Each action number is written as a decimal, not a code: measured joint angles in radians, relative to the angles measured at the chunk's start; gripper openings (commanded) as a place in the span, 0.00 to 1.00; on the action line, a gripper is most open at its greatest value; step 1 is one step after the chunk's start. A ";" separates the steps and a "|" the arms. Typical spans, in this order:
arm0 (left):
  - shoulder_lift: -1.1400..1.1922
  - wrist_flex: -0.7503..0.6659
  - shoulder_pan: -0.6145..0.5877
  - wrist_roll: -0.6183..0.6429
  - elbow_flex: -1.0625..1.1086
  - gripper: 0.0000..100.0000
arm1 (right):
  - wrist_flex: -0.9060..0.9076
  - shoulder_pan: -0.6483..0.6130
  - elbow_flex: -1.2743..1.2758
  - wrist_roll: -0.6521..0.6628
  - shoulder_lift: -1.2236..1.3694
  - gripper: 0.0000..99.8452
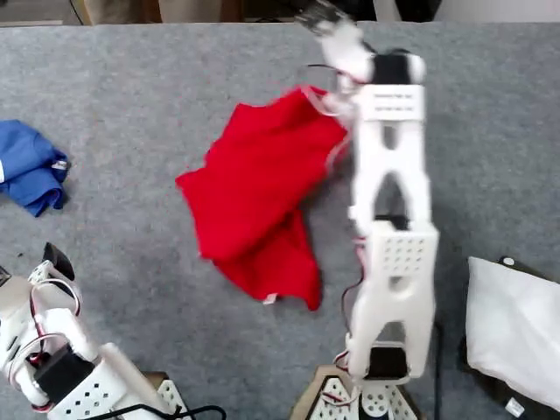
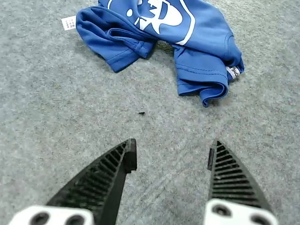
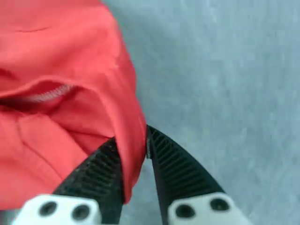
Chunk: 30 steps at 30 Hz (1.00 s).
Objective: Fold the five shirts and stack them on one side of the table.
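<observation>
The rumpled shirt [image 1: 258, 206] lies in the middle, far edge in the right gripper [image 3: 132, 136] — the bunched shirt [image 1: 31, 166] far left, beyond the left gripper [image 2: 174, 143]; a folded cloth [image 1: 516, 328] at the right edge.

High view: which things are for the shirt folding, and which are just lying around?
For the job: red shirt, pinched by the right gripper; blue shirt; white cloth, likely a shirt.
Just lying about: small dark speck on the table.
</observation>
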 measured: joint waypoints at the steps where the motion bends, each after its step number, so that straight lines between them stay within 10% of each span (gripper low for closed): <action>1: 0.000 0.000 0.000 0.000 0.000 0.25 | -0.008 0.046 0.000 0.023 0.043 0.01; 15: 0.161 0.066 0.416 0.097 -0.163 0.22 | 0.029 0.448 -0.094 0.338 0.292 0.01; 30: 1.088 0.064 0.898 0.330 -0.818 0.23 | 0.230 0.621 -0.331 0.532 0.311 0.27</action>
